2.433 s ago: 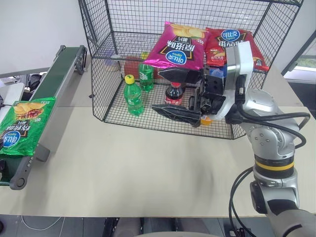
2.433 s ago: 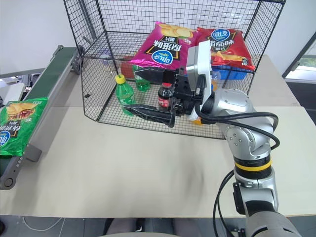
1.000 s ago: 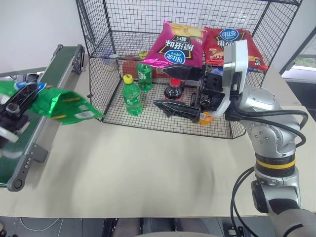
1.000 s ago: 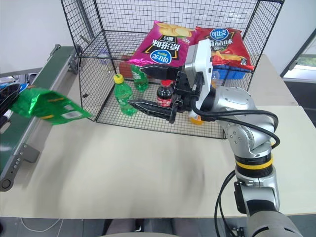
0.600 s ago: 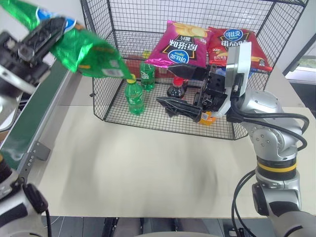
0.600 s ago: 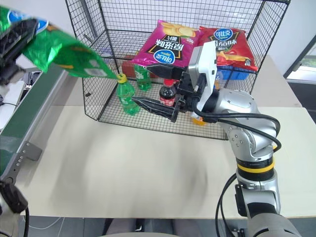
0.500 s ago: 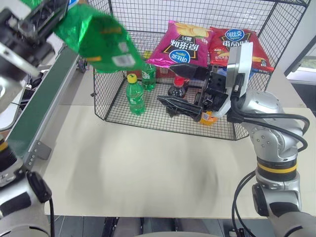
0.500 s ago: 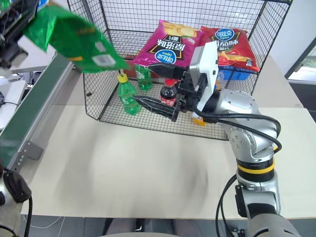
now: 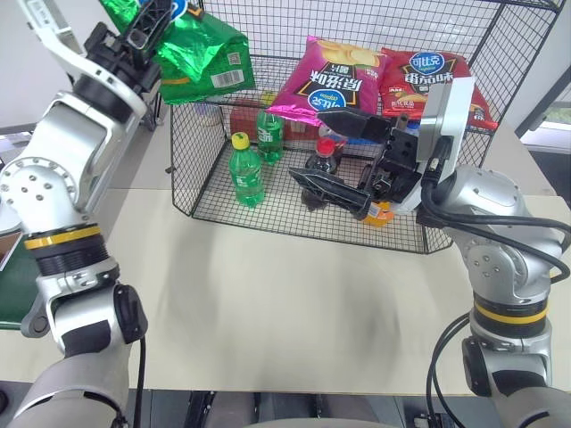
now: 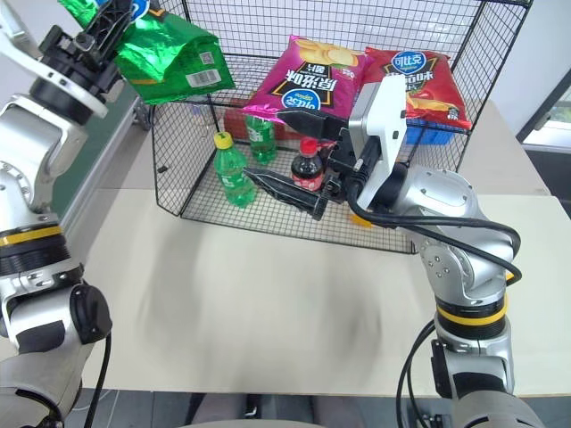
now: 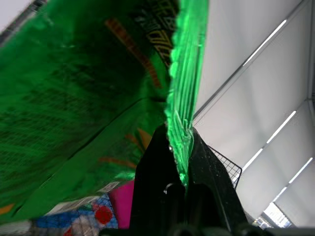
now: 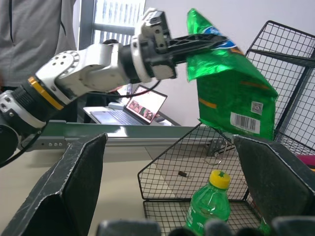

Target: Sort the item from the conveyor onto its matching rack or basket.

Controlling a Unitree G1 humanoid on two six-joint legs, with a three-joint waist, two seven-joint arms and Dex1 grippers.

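A shiny green crisp bag [image 9: 201, 55] hangs high at the upper left corner of the black wire rack [image 9: 294, 223]. My left gripper [image 9: 147, 22] is shut on the bag's sealed top edge, which shows pinched between the black fingers [image 11: 157, 162] in the left wrist view. The bag [image 12: 231, 93] hangs clear of the table, with its barcode end lowest. My right gripper [image 9: 337, 156] stands open with nothing in it, in front of the rack's middle and pointing left. The dark green conveyor [image 10: 94, 165] runs along the left behind my left arm.
A magenta bag [image 9: 326, 85] and a red bag [image 9: 428, 76] lie on the rack's upper shelf. Two green bottles [image 9: 245, 169] and a cola bottle [image 9: 319, 162] stand on its mesh floor. The beige table [image 9: 268, 303] lies in front. A person [image 12: 34, 29] stands beyond the conveyor.
My left arm has carried the green bag from low over the conveyor up and to the right, to the rack's upper left corner. The right gripper has stayed where it was.
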